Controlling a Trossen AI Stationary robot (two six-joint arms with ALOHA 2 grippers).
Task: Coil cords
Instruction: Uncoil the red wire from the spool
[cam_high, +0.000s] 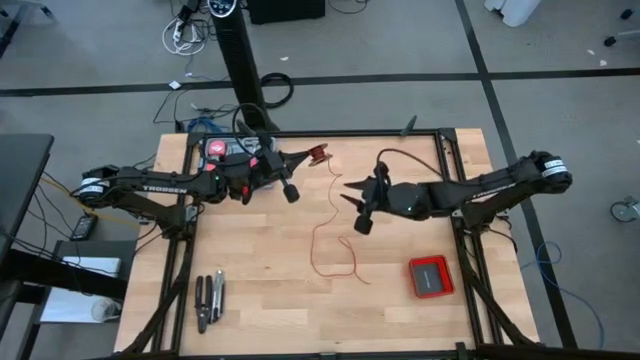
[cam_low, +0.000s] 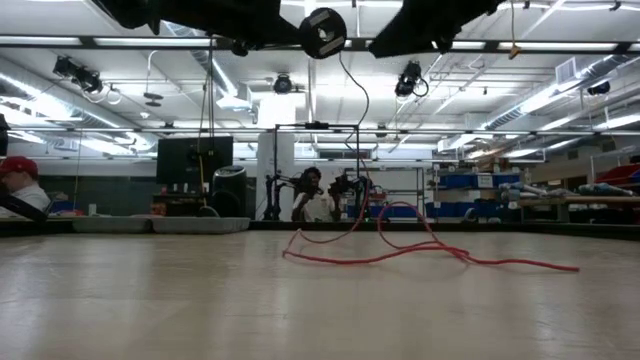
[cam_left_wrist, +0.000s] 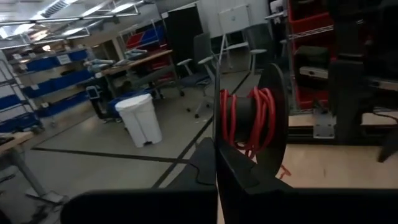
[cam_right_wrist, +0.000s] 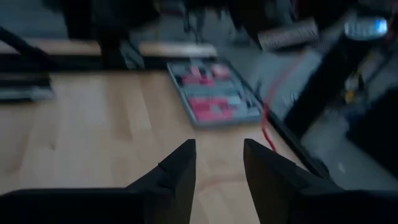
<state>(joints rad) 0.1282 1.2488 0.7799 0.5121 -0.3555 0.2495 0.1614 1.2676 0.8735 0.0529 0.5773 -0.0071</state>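
Wooden table (cam_high: 250, 270) is carrying loose red wire (cam_high: 322, 240) mid-table; left gripper (cam_high: 312, 155) is pinching the spool (cam_left_wrist: 249, 121) far-centre, right gripper (cam_high: 350, 192) hovering spread. Regrasping near the spool would keep winding taut.

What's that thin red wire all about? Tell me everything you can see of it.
The red wire is very thin and flexible. One end is wound in many turns around a small black spool, held above the table at the left gripper. From there it hangs down and lies in loose squiggly loops on the wooden table. The open right gripper, beside the hanging stretch, does not hold it.
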